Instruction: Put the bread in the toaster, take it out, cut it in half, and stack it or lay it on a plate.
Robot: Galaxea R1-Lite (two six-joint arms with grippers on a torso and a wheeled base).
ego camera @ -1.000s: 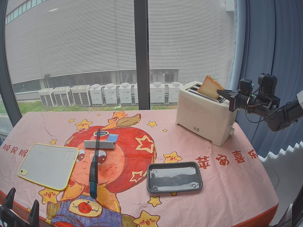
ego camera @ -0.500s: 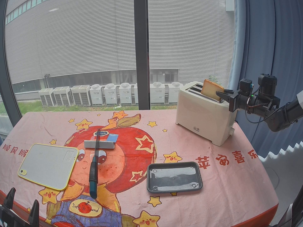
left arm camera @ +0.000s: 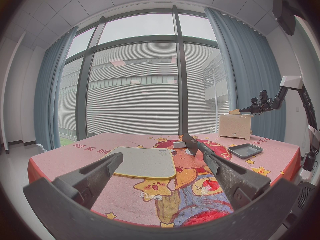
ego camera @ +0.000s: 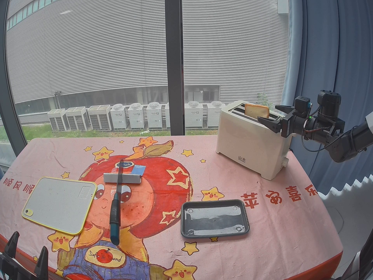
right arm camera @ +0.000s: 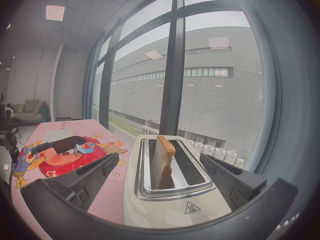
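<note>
A slice of bread (ego camera: 257,111) stands upright in the slot of the white toaster (ego camera: 250,144) at the table's far right, its top edge poking out. My right gripper (ego camera: 274,116) hovers open just right of the toaster's top, holding nothing. In the right wrist view the bread (right arm camera: 161,164) stands free in the toaster's (right arm camera: 166,214) left slot, between the spread fingers of that gripper (right arm camera: 158,159). My left gripper (ego camera: 27,249) is open and low at the near left table edge; its wrist view shows it (left arm camera: 163,157) empty. A black plate (ego camera: 215,217) lies at near centre-right.
A white cutting board (ego camera: 58,204) with a yellow rim lies at the near left. A blue-handled knife (ego camera: 115,207) lies beside it, blade on a small white rest (ego camera: 122,177). A window and blue curtain close off the table's far side.
The bread has gone from tilted above the toaster down into the slot. My right gripper has opened and let go of it, staying beside the toaster top.
</note>
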